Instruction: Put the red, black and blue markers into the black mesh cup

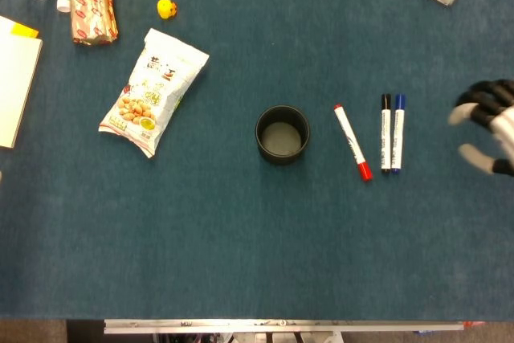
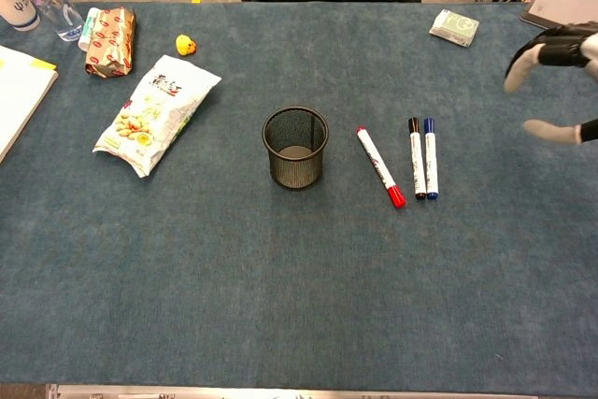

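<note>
at mid-surface [image 1: 241, 263], upright and mouth up: cup [image 1: 282, 134], ready to take markers dropped from above. nothing inside yet, by the look of its bare bottom in the head view. just right of it, flat on the cloth and apart from it: red marker [image 1: 352, 141], slightly slanted, red cap toward the near edge. further right, side by side and about touching: black marker [image 1: 385, 132] and blue marker [image 1: 398, 133], caps toward the far edge. all three lying free, so none placed so far.

at the right edge, beyond the blue marker and apart from it: right robot hand [image 1: 488, 128], fingers spread wide, holding nothing, blurred; likely opened for a first grasp, blue marker being nearest. left robot hand out of sight in both views.

possible snag: black and blue lying so close that closing on one may nudge the other.

off to the left, clear of the work: snack bag [image 1: 153, 91], yellow duck [image 1: 166, 9].
</note>
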Robot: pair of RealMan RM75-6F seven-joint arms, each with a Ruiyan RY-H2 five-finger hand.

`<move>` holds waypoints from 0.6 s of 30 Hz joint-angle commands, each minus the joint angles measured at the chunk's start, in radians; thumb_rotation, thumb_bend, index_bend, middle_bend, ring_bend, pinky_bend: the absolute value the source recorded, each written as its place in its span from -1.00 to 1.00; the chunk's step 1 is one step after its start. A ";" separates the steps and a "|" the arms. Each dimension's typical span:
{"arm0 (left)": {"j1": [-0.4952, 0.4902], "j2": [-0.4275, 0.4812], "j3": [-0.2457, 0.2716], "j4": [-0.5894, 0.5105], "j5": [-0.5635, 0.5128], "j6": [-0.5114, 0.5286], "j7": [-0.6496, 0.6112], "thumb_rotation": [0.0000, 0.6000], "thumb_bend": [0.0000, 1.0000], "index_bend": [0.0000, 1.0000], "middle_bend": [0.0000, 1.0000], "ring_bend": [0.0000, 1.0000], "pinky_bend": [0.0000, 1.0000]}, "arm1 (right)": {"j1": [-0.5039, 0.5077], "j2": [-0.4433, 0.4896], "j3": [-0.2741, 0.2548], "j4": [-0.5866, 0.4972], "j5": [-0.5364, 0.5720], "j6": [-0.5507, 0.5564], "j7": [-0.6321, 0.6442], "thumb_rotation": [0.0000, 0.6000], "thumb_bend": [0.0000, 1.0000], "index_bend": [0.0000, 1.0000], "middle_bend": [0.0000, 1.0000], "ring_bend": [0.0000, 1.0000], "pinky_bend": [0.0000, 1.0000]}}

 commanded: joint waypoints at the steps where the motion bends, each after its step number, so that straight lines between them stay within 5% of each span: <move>1: 0.005 0.007 -0.001 0.003 -0.007 0.005 -0.006 1.00 -0.61 -0.80 -0.66 -0.61 -0.52 | 0.052 -0.059 0.004 0.043 -0.009 -0.056 0.003 1.00 -0.80 -0.04 -0.21 -0.48 -0.40; 18: -0.002 -0.007 -0.003 0.036 -0.028 -0.024 -0.029 1.00 -0.61 -0.80 -0.67 -0.61 -0.52 | 0.156 -0.265 -0.038 0.190 -0.052 -0.171 -0.228 1.00 -0.70 0.00 -0.21 -0.47 -0.47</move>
